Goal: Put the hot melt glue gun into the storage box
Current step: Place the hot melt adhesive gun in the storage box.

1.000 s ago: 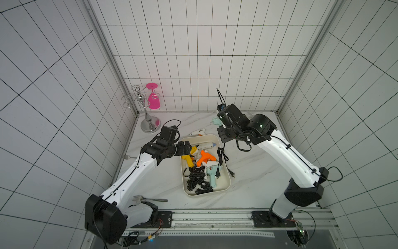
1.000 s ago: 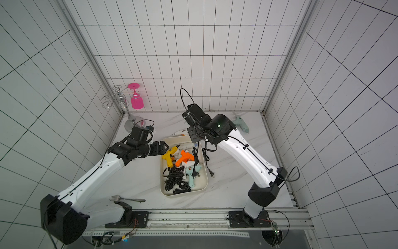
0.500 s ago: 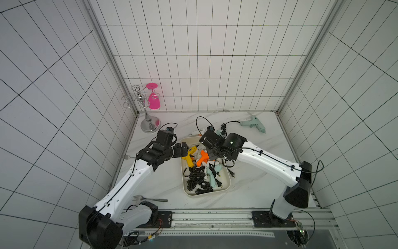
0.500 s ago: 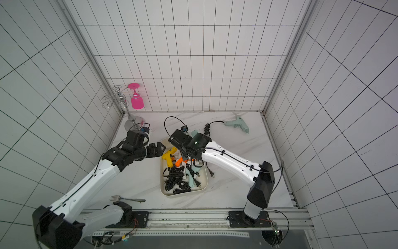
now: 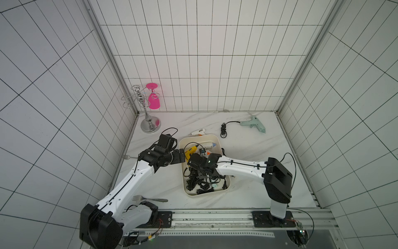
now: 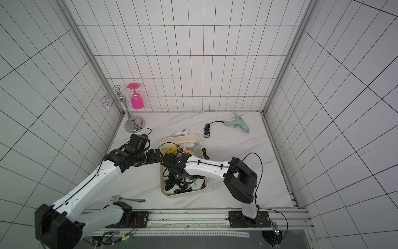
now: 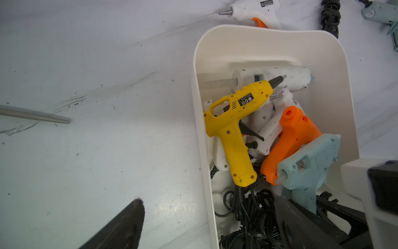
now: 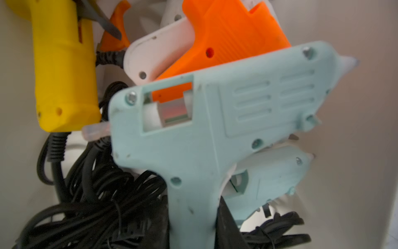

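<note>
The cream-white storage box (image 5: pixel 206 193) (image 6: pixel 183 193) stands mid-table, holding yellow (image 7: pixel 232 129), orange (image 7: pixel 293 133) and white (image 7: pixel 280 75) glue guns and tangled black cords. My right gripper (image 5: pixel 202 172) (image 8: pixel 193 215) is down inside the box, shut on the handle of a pale teal hot melt glue gun (image 8: pixel 215 112) (image 7: pixel 310 163) that rests over the orange one. My left gripper (image 5: pixel 182 156) (image 7: pixel 209 200) is open astride the box's left wall, holding nothing. Another teal glue gun (image 5: pixel 254 125) (image 6: pixel 238 125) lies at the back right, and a white one (image 5: pixel 198 132) (image 7: pixel 254 8) just behind the box.
A chrome glass rack (image 5: pixel 148 120) with a pink glass (image 5: pixel 153 101) stands in the back left corner. A fork (image 5: pixel 150 198) lies near the front edge by the left arm's base. A second utensil (image 5: pixel 129 157) lies by the left wall.
My right arm has swung from high over the back of the table down into the box with the teal glue gun. The left gripper has stayed open at the box's left wall.
</note>
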Controlling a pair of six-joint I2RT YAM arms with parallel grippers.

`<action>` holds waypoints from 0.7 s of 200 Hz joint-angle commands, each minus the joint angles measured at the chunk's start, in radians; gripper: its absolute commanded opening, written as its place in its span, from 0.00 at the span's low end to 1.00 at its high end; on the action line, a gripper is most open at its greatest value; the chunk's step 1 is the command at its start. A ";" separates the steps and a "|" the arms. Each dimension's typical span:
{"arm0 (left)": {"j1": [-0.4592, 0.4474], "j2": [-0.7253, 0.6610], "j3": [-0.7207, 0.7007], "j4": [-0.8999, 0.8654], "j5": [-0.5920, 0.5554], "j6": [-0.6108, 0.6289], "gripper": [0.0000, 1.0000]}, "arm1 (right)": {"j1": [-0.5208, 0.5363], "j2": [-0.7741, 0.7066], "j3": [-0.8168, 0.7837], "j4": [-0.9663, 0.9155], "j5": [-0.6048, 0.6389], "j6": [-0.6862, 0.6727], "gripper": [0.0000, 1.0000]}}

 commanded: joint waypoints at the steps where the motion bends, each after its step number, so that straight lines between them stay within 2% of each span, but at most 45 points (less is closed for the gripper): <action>1: 0.005 -0.017 -0.015 -0.014 0.006 -0.016 0.95 | -0.003 0.063 -0.081 -0.023 -0.044 0.090 0.14; 18: 0.004 -0.030 -0.032 -0.008 0.016 -0.021 0.95 | -0.004 0.070 -0.096 -0.032 -0.045 0.099 0.15; 30: 0.003 -0.036 -0.046 0.000 0.026 -0.026 0.95 | -0.003 0.058 -0.102 -0.045 -0.035 0.094 0.22; 37: 0.003 -0.035 -0.055 0.004 0.031 -0.033 0.95 | -0.002 0.045 -0.101 -0.061 -0.022 0.092 0.30; 52: 0.002 -0.027 -0.067 0.006 0.045 -0.058 0.95 | 0.005 0.002 -0.091 -0.088 0.014 0.056 0.61; 60: 0.000 -0.018 -0.069 0.003 0.051 -0.071 0.95 | 0.008 -0.026 -0.085 -0.095 0.032 0.027 0.69; 101: -0.057 0.065 -0.031 -0.054 0.025 -0.144 0.95 | 0.008 -0.187 -0.036 -0.076 0.060 -0.185 0.88; 117: -0.093 0.112 -0.001 -0.085 -0.006 -0.169 0.95 | -0.008 -0.260 -0.033 -0.055 0.063 -0.257 0.93; 140: -0.123 0.182 0.018 -0.109 -0.028 -0.209 0.92 | -0.076 -0.381 -0.078 0.007 -0.010 -0.347 0.93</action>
